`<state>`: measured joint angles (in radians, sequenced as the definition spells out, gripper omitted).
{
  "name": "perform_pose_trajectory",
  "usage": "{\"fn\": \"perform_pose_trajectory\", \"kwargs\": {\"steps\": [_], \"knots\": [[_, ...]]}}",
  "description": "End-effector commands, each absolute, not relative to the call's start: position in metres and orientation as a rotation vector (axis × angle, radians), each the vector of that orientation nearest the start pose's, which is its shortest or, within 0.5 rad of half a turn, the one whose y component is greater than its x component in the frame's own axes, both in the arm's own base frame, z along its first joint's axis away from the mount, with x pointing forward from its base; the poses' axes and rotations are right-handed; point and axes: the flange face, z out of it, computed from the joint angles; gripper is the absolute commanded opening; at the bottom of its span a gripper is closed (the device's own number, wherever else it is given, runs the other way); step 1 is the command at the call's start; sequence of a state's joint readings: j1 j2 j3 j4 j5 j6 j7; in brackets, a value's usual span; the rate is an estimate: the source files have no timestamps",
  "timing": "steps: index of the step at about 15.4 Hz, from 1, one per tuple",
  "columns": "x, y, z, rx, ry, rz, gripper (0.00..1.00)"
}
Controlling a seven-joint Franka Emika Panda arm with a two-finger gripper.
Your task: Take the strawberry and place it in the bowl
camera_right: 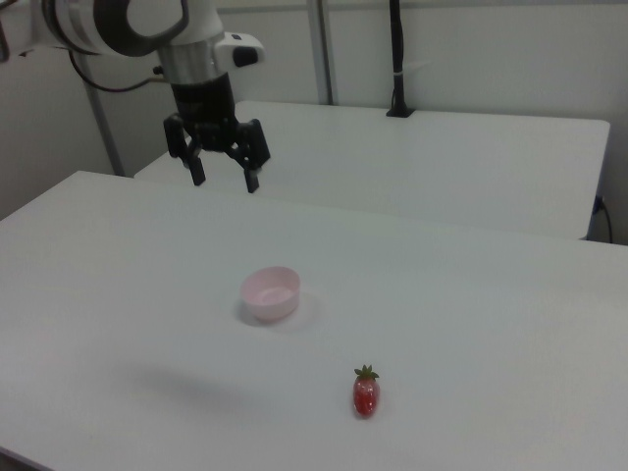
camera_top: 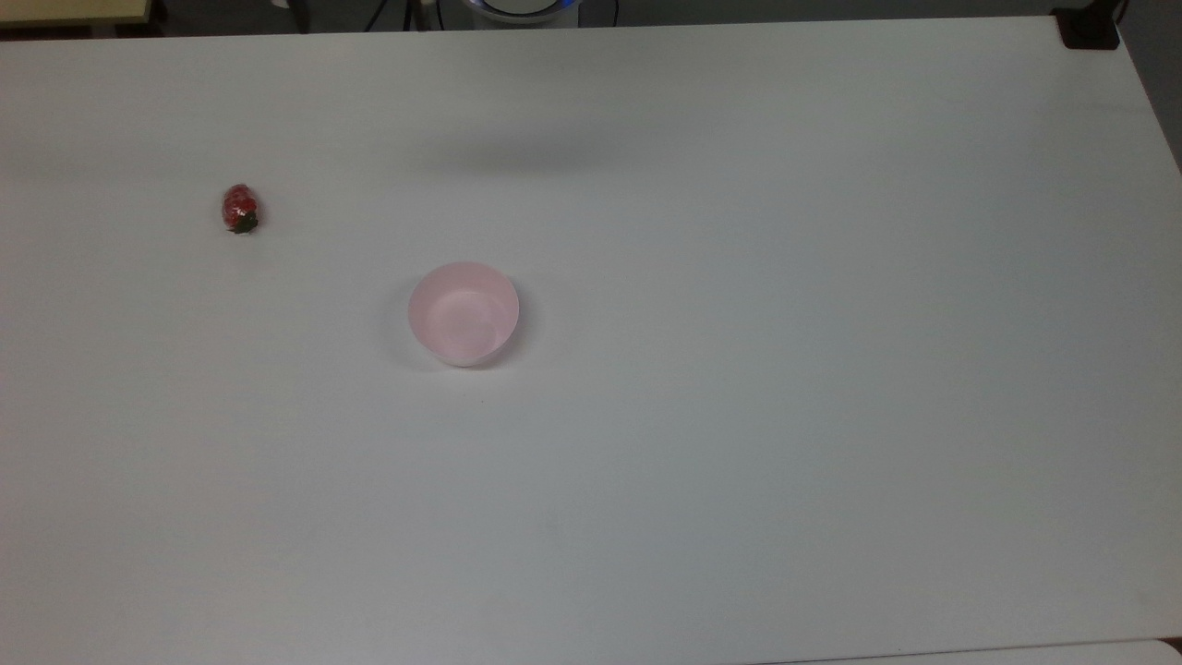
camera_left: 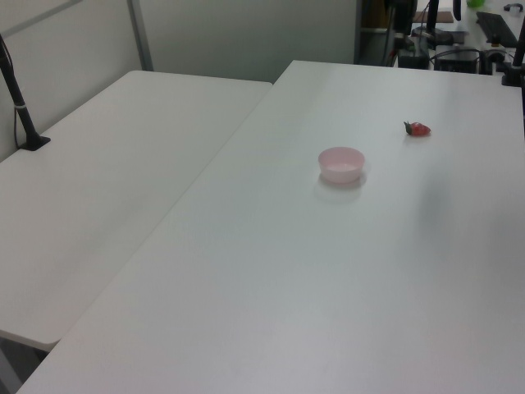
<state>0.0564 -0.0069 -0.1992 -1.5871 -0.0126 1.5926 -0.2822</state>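
Note:
The strawberry (camera_top: 240,209) lies on the white table at the top view's left, also visible as the strawberry (camera_left: 417,129) and the strawberry (camera_right: 366,392), green cap up in the right view. The pale pink bowl (camera_top: 463,313) stands upright and empty near the table's middle, seen too as the bowl (camera_left: 341,164) and the bowl (camera_right: 271,293). My gripper (camera_right: 224,179) hangs open high above the table, up and to the right view's left of the bowl, holding nothing and far from the strawberry.
A second white table (camera_left: 98,197) adjoins on the left view's left, carrying a black post (camera_left: 20,103). The same black post (camera_right: 396,59) rises at the back in the right view. A black clamp (camera_top: 1088,28) sits at the top view's far right corner.

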Motion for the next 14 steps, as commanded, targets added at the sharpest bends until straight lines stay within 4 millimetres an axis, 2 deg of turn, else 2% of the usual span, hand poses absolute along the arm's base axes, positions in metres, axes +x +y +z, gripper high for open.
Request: {"fn": "perform_pose_trajectory", "kwargs": {"steps": [1, 2, 3, 5, 8, 11, 14], "knots": [[0.521, -0.144, 0.608, -3.115, -0.639, 0.159, 0.98], [0.516, -0.163, 0.591, -3.134, -0.604, 0.218, 0.99], [0.514, -0.182, 0.578, -3.153, -0.562, 0.207, 1.0], [0.502, -0.224, 0.531, -3.177, -0.461, 0.171, 1.0], [0.494, -0.262, 0.462, -3.246, -0.389, 0.013, 1.0], [0.495, -0.278, 0.407, -3.261, -0.353, 0.034, 1.0], [0.504, -0.279, 0.369, -3.262, -0.363, 0.101, 1.0]]}}
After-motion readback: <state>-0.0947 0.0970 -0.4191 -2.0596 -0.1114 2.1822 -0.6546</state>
